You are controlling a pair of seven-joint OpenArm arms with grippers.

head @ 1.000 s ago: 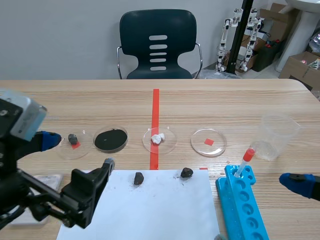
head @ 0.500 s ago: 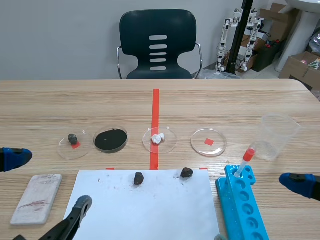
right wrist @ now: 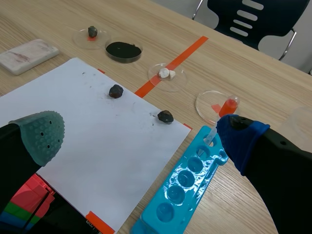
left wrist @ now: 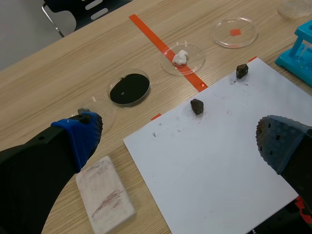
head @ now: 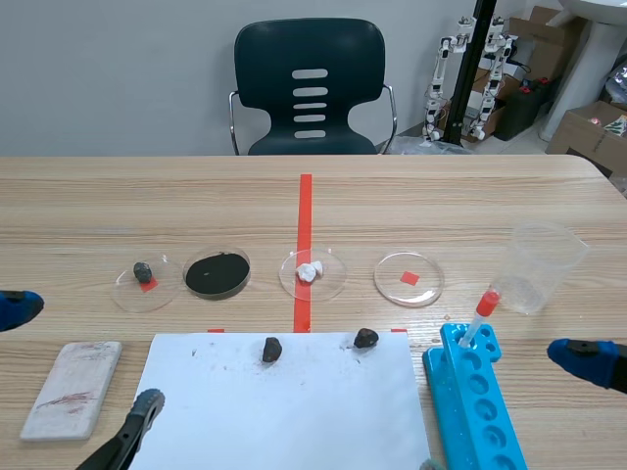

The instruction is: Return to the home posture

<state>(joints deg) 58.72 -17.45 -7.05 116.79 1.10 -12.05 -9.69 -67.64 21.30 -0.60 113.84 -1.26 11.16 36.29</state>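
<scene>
My left gripper (left wrist: 180,139) hangs open near the white paper sheet's left edge, with nothing between its fingers. In the scene view only its tips show: a blue pad (head: 12,308) at the left edge and a grey pad (head: 142,416) near the front edge. My right gripper (right wrist: 141,136) is also open and holds nothing, high over the paper's (right wrist: 97,131) right part and the blue tube rack (right wrist: 187,183). Its blue fingertip (head: 586,360) shows at the scene's right edge. Two dark stones (head: 272,349) (head: 365,338) lie on the paper's (head: 294,401) far edge.
Several petri dishes stand in a row beyond the paper: one with a small stone (head: 145,279), one black (head: 217,273), one with a white lump (head: 312,272), one with a red mark (head: 409,278). A white block (head: 73,388) lies left. A red-bulbed dropper (head: 482,311) stands in the rack (head: 475,401) near a plastic cup (head: 542,264).
My left arm has pulled back out of the scene view, uncovering the white block and the paper's left part. The right arm has not moved.
</scene>
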